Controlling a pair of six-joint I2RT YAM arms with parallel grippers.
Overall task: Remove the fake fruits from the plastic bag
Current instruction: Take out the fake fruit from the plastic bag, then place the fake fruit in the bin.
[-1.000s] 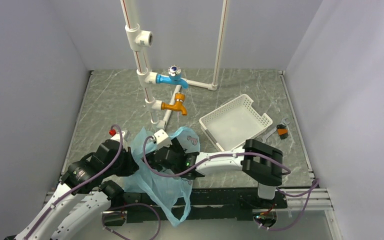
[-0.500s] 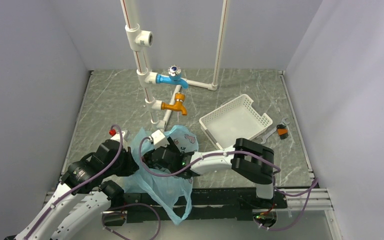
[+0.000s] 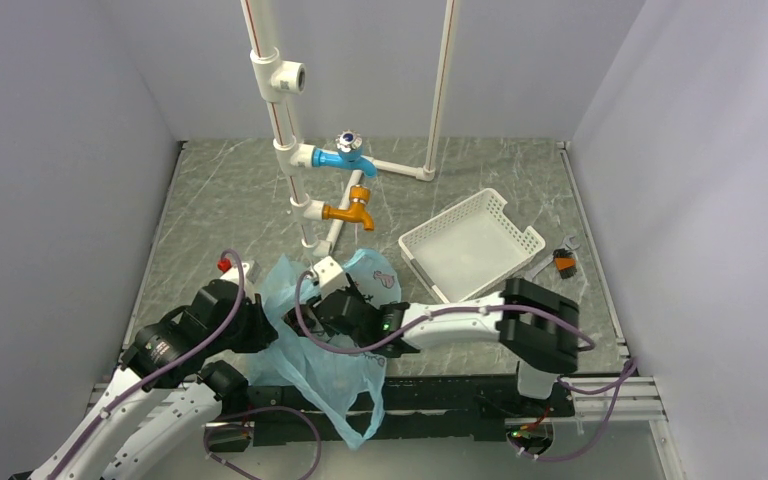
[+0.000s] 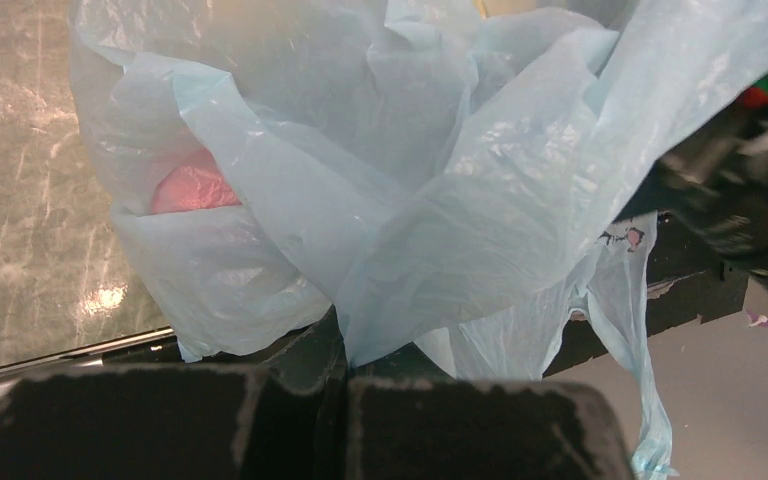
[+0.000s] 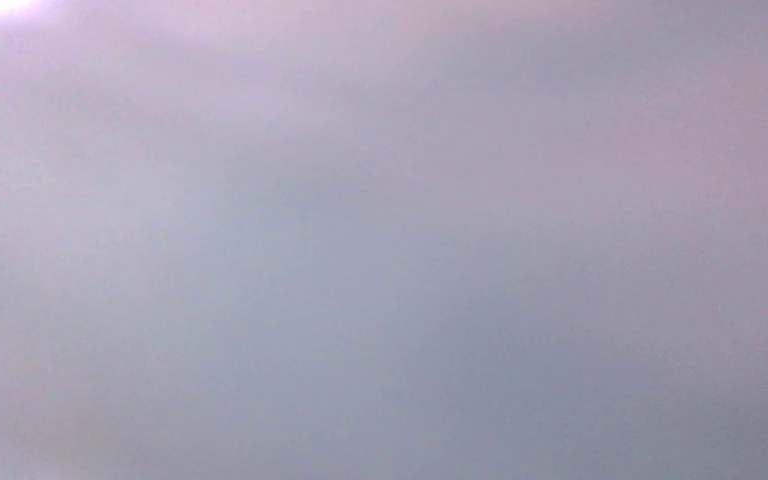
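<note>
— Top view first: where is the plastic bag (image 3: pixel 325 365)?
— Lower left-centre of the frame, slumped at the counter's (image 3: pixel 220 200) near edge, between the two arms. The left claw (image 3: pixel 265 322) meets its left side. The right claw (image 3: pixel 310 305) is buried in the film at its upper edge, so I cannot tell its spread.
— Left wrist view?
— The bag fills the frame. The claw's fingers (image 4: pixel 160 420) sit narrow at the bottom, pinching a fold of film. One red-orange fruit (image 4: pixel 192 188) shows through it, left of centre.
— Right wrist view?
— Only a grey-lilac blur.

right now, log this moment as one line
left claw: shut on plastic bag | right claw: at bag mouth, jaws hidden | red-orange fruit: inside bag | right wrist view: blank
</note>
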